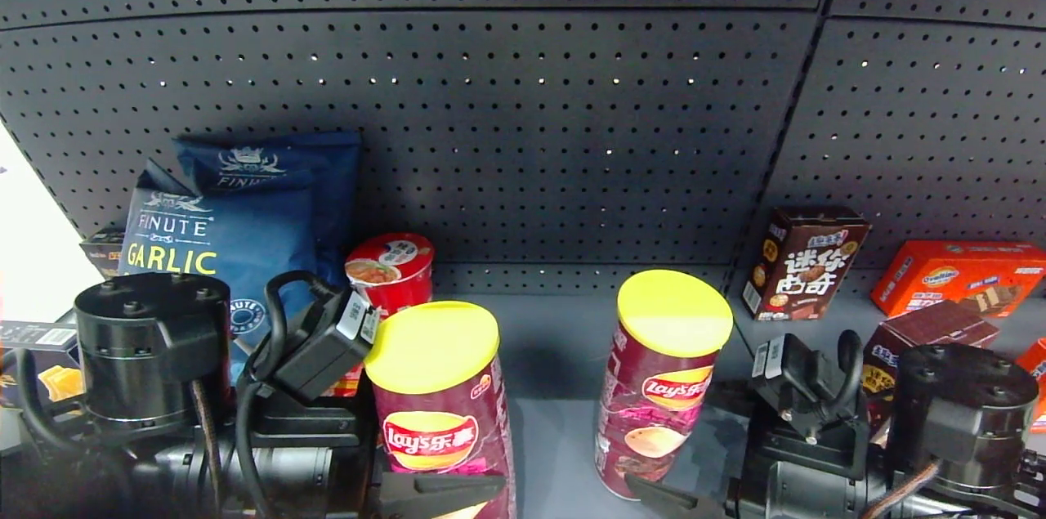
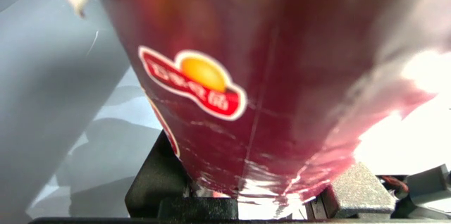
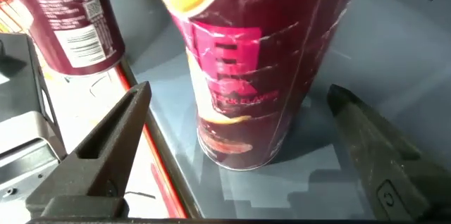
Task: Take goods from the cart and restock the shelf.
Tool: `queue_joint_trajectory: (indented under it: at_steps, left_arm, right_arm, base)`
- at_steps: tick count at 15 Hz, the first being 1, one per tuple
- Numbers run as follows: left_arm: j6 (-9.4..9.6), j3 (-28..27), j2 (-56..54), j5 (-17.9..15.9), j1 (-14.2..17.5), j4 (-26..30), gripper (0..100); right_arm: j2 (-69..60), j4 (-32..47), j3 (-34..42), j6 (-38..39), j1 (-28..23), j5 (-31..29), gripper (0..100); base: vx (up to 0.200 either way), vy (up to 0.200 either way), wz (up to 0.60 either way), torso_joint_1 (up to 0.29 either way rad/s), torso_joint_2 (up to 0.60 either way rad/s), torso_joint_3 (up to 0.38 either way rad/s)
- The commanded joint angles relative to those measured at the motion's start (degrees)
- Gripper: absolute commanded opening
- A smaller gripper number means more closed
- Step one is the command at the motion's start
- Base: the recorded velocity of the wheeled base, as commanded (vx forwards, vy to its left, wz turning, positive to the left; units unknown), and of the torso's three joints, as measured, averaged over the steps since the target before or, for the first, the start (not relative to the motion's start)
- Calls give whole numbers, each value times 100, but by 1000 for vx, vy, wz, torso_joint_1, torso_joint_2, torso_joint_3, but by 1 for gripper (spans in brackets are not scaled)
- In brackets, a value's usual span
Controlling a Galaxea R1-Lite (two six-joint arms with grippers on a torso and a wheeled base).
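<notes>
Left hand [image 2: 261, 194] closed on left chip can [image 1: 437, 404]: can clamped between both fingers, yellow lid up. Right hand [image 3: 239, 97] spread wide. Right chip can [image 3: 254, 76] stands upright on shelf [image 1: 556, 339] between its two fingers, clear gap to one finger, other finger just beside can.

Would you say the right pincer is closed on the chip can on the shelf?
No, the right pincer has its fingers apart either side of the chip can.
</notes>
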Motion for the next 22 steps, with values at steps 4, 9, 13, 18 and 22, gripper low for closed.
queue_joint_trajectory:
  at_steps: [4, 9, 13, 18, 22]
  left_arm:
    - [0, 7, 8, 2, 0, 0, 0]
    - [0, 7, 43, 2, 0, 0, 0]
    - [9, -11, 96, 2, -17, -18, 0]
    - [9, -2, 87, 2, -26, -9, 0]
    - [17, -2, 87, 2, -26, 0, 0]
  right_arm:
    - [3, 5, -107, -2, -6, 4, 100]
    - [-349, 23, -54, -2, 196, -5, 100]
    - [-507, 32, -98, -19, 266, -23, 100]
    - [-542, 102, -397, -28, 240, -32, 100]
    - [-762, 365, -503, -178, 240, -32, 100]
  base:
    - [0, 0, 0, 0, 0, 0]
    - [0, 0, 0, 0, 0, 0]
    - [0, 0, 0, 0, 0, 0]
    - [0, 0, 0, 0, 0, 0]
    - [0, 0, 0, 0, 0, 0]
